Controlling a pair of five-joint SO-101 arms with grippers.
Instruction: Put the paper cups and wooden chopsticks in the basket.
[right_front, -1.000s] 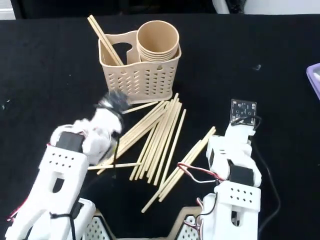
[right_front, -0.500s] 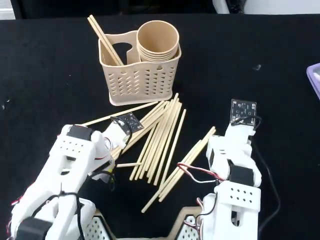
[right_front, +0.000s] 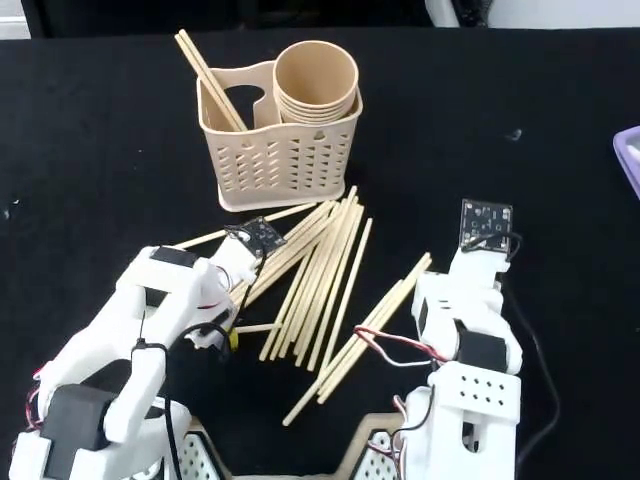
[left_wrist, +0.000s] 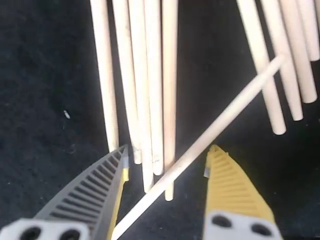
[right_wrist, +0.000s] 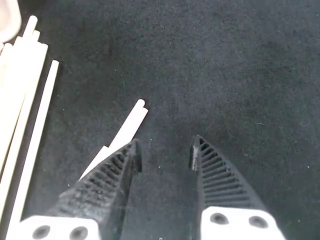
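The beige basket (right_front: 280, 150) stands at the back with a stack of paper cups (right_front: 315, 78) in one compartment and chopsticks (right_front: 206, 72) leaning in the other. A fan of loose wooden chopsticks (right_front: 318, 268) lies in front of it. My left gripper (left_wrist: 168, 150) is open and low over their near ends (left_wrist: 145, 90), and one slanted chopstick (left_wrist: 215, 127) crosses between its fingers. The left arm (right_front: 170, 305) covers it from above. My right gripper (right_wrist: 165, 152) is open above the cloth, beside the tips of a smaller chopstick bundle (right_wrist: 131, 122), also (right_front: 372, 325).
The whole table is covered by a black cloth (right_front: 520, 110). A purple object (right_front: 630, 150) pokes in at the right edge. The right arm (right_front: 470, 330) stands near the front right. One chopstick (right_front: 240, 226) lies slanted between basket and left arm.
The left arm has turned its wrist and swung down and in over the near ends of the loose chopsticks. The right arm has not moved.
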